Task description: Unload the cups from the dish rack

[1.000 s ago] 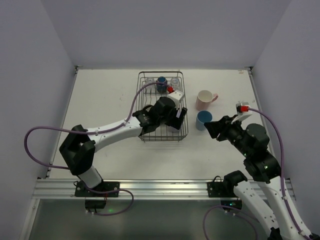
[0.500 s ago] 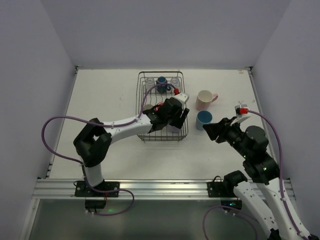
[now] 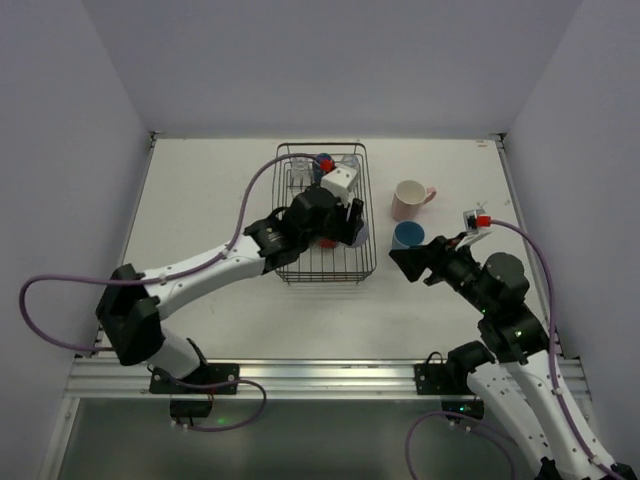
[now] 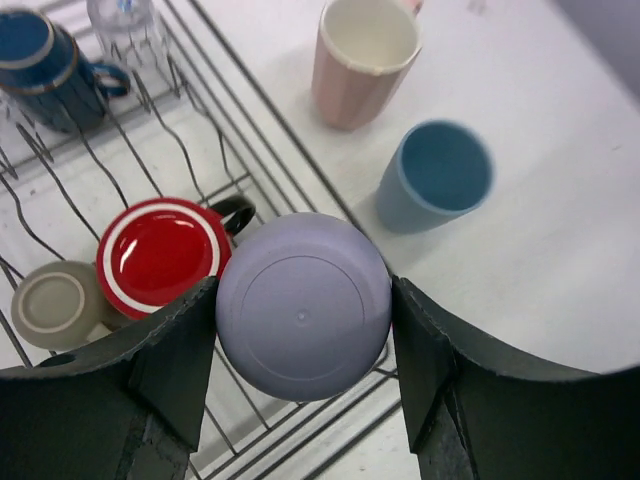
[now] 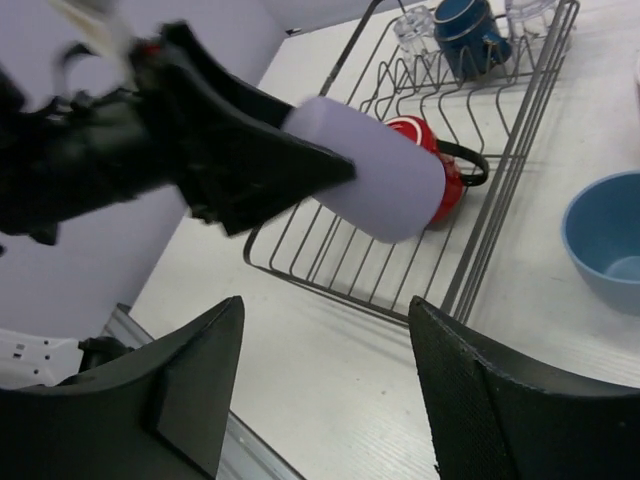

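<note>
The left gripper [image 4: 303,298] has its jaws closed on the sides of the lavender cup [image 5: 375,185], base toward the wrist. It holds the cup tilted over the right near part of the rack [image 3: 325,278].

Just beside the cup in the rack is the red cup [image 4: 160,255], bottom up with its black handle toward the rack's right wall. Whether the two touch cannot be told. The olive cup [image 4: 55,305] sits next to the red one. The dark blue cup [image 4: 45,65] and a glass [image 4: 125,25] stand close together at the far end, among the prongs.

The rack's right wall runs under the lavender cup. Just outside it stands the blue cup [image 4: 435,180], mouth up, and farther back the pink mug [image 4: 362,55].

The right gripper [image 5: 325,305] hangs near the blue cup with its jaws spread wide and nothing between them, facing the rack's near right corner.

Bare table [image 3: 210,200] lies left of the rack and between the rack and the arm bases.
</note>
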Motion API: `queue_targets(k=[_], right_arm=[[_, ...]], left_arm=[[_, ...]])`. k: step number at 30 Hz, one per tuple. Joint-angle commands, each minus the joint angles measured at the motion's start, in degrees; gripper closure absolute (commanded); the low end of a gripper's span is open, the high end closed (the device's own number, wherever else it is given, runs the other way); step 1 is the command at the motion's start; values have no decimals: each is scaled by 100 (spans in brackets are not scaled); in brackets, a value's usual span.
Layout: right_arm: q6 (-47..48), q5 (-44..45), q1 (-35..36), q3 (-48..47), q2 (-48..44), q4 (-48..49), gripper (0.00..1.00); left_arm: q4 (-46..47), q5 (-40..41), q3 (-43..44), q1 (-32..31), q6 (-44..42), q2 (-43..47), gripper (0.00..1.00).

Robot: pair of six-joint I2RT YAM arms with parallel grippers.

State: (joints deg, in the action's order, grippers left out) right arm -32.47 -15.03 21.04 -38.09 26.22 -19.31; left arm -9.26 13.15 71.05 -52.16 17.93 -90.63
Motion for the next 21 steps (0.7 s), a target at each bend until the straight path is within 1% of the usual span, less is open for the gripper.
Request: queue_targets(k=[1,2,3,4,6,8,9,11,12,16,21], right_arm=[[-838,-614,14,519,-46,1243,30],[-979,-720,14,626,-47,1480,27],[-1181,-808,6,731,-3,1883,27],[-1270,-887,6,837,41,2079,27],[-1419,-1203,14,882,198,2447,26],[-1508,-1519,23,934,270,2756,27],[-1586,-1599,32,943,296,3044,28],[-1701,-1766,58,943,349,3292,30],[-1727,-1802,67,943,358,3511,30],[-1877,-1942,94,926,454,3864,32],[-1991,-1969,146,926,683,4005,32]], left_arm=[[793,-180,-309,-13,437,1037,71],[1081,-251,-424,-5,535,1387,71],[1180,-373,-547,-13,623,1555,71],[1268,-453,-783,-5,841,1722,72],[1496,-672,-986,-5,1080,2136,72],[1724,-830,-1294,-5,1466,2469,73],[1769,-944,-1382,-5,1589,2558,73],[1988,-1085,-1628,-5,1932,2777,74],[2050,-1164,-1690,-5,2012,2831,74],[2165,-1375,-1787,-5,2267,2955,75],[2630,-1850,-1919,-5,2583,2999,75]])
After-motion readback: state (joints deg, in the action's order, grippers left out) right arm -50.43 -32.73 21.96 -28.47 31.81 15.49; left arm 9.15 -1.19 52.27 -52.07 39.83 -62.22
